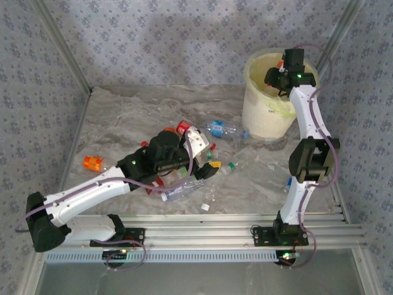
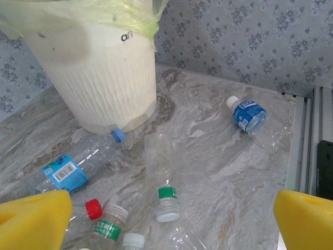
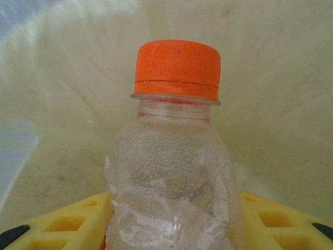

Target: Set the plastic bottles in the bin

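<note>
Over the cream-white bin [image 1: 264,117] with its pale green liner, my right gripper [image 1: 277,78] is shut on a clear plastic bottle [image 3: 174,156] with an orange cap, clamped between the yellow fingers [image 3: 67,224], cap pointing into the bin. My left gripper [image 1: 207,165] hangs open above a cluster of bottles at mid table, its yellow fingertips [image 2: 34,219] wide apart and holding nothing. Below it lie a clear bottle with a green band [image 2: 164,182], a green-labelled one [image 2: 106,226] and a blue-labelled one [image 2: 73,169] against the bin [image 2: 99,78].
An orange bottle [image 1: 93,163] lies alone at the left. Another blue-labelled bottle [image 2: 247,114] rests in front of the bin, near the aluminium rail [image 2: 304,135]. A loose white cap [image 1: 205,208] lies near the front edge. Patterned walls close the back and sides.
</note>
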### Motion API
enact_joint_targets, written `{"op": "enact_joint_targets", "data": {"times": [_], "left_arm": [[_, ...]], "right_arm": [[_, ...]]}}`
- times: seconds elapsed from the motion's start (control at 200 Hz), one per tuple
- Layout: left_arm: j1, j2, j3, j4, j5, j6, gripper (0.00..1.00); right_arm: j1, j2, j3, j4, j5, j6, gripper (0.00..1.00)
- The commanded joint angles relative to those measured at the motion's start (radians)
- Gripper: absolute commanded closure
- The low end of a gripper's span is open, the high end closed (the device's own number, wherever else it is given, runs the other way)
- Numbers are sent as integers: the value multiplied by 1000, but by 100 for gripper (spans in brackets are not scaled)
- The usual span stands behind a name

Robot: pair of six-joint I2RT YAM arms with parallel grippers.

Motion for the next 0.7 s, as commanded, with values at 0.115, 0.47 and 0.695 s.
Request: {"op": "enact_joint_targets", "data": {"times": [0.115, 0.47, 0.695], "left_arm": [[-14, 8, 44, -15, 22, 32, 0], [-15, 19, 44, -20, 28, 38, 0], [-17, 29, 52, -32, 39, 41, 0]], "right_arm": [[-15, 90, 105, -181, -53, -1, 47], [-17, 162, 137, -262, -78, 4, 45], [-18, 175, 134, -282, -95, 0, 43]]}}
